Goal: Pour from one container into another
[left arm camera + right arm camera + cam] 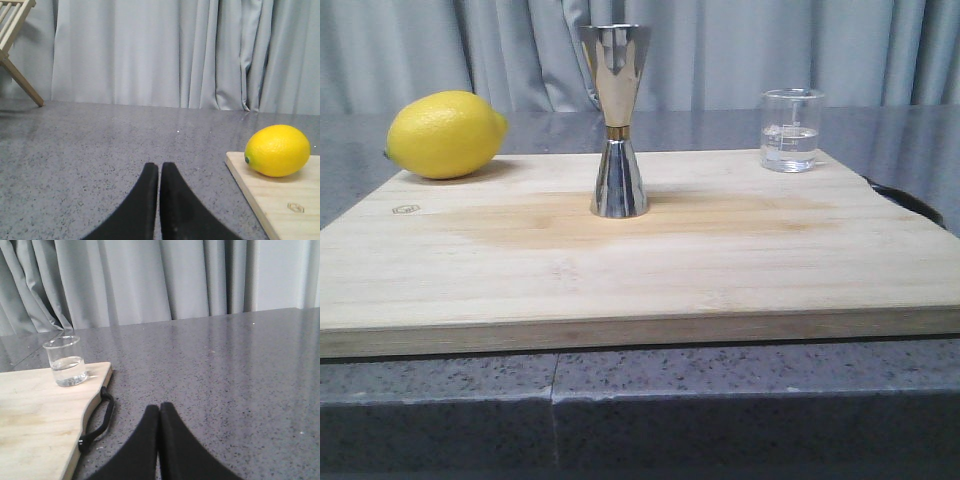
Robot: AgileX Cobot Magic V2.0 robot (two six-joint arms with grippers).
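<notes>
Grey speckled tabletop (440, 390): both tools, left (159, 170) and right (159, 412), pressed together, empty.
Small clear glass beaker (791, 130), far right: fragile, slippery; grip mid-wall, pour into tall steel hourglass jigger (616, 120).

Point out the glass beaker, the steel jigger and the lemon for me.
glass beaker (790, 135), front view, on its clear wall at the liquid line.
steel jigger (618, 180), front view, on its lower cone.
lemon (445, 135), front view, middle of its yellow skin.

I've got my left gripper (159, 172) low and level, fingers pressed together; my right gripper (159, 415) sits likewise, fingers closed, holding nothing.
</notes>
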